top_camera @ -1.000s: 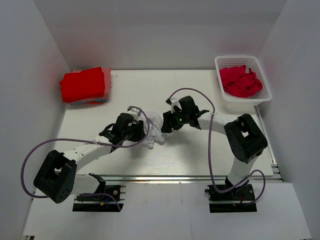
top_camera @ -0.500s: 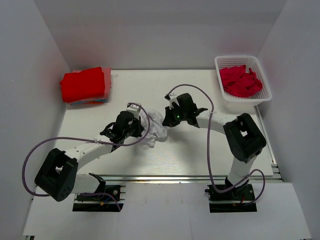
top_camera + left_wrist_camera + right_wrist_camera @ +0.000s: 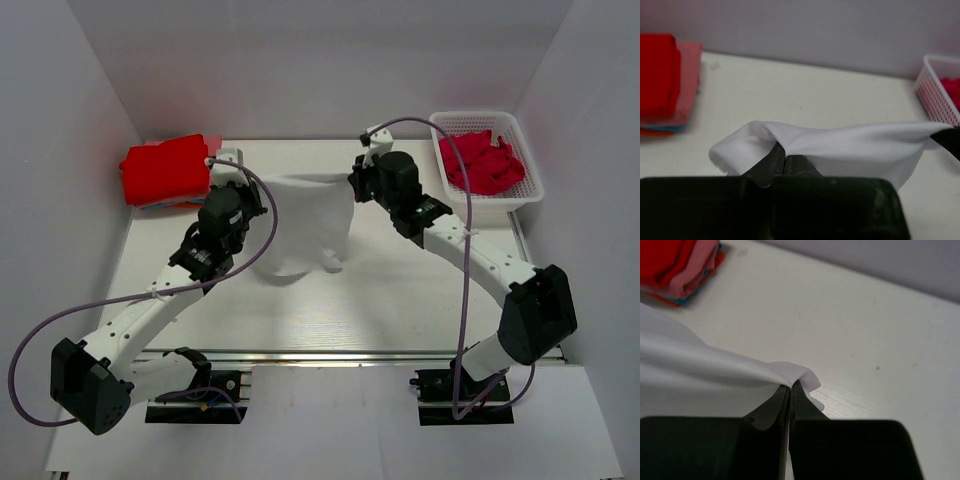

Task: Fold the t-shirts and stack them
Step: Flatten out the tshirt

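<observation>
The left gripper and right gripper were each pinched shut on the top edge of the white t-shirt. It hung stretched between them, left of the basket.

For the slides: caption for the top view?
Left pincer and right pincer hold a white t-shirt stretched between them.

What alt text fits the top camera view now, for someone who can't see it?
The left pincer and right pincer grip a white t-shirt spread between them over the table. Folded red shirts are stacked far left; a white basket of crumpled pink-red shirts sits far right.
</observation>
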Robot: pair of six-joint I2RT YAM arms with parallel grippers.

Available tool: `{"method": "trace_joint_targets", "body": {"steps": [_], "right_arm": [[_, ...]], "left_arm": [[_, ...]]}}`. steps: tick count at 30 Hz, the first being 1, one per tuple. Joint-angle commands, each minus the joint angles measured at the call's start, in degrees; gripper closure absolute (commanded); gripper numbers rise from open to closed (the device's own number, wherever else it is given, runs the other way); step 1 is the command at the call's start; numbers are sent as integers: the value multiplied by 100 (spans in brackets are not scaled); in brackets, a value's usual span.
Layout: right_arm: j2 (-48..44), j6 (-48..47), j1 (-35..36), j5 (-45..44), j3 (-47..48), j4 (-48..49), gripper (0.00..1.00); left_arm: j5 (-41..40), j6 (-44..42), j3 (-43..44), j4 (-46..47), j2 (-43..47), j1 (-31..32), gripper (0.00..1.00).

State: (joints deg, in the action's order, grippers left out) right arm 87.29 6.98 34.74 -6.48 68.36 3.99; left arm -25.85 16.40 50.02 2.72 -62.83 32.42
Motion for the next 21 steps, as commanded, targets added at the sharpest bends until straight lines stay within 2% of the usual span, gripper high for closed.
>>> {"method": "trace_joint_targets", "body": {"steps": [1, 3, 4, 9, 14, 21], "right_arm": [[-640, -600, -38, -1003, 494, 409, 100], [-791, -663, -29, -1415, 564, 567, 100], [-1010, -1020, -20, -1591, 556, 742, 100], [-1468, -1664, -55, -1909, 626, 1192, 100], [-1898, -2069, -38, -1927, 881, 1008, 100], [-2383, -1876, -38, -1707, 723, 656, 100]], "left_arm": [[-895, -513, 762, -61, -10, 18, 100], [-1211, -699, 1114, -9, -10, -34, 100], [-1212, -935, 1202, 52, -10, -34, 100], [-1274, -1613, 1756, 334, 95, -34, 100], [-792, -1948, 1941, 133, 314, -34, 100], [220, -1913, 1871, -175, 675, -34, 100]]}}
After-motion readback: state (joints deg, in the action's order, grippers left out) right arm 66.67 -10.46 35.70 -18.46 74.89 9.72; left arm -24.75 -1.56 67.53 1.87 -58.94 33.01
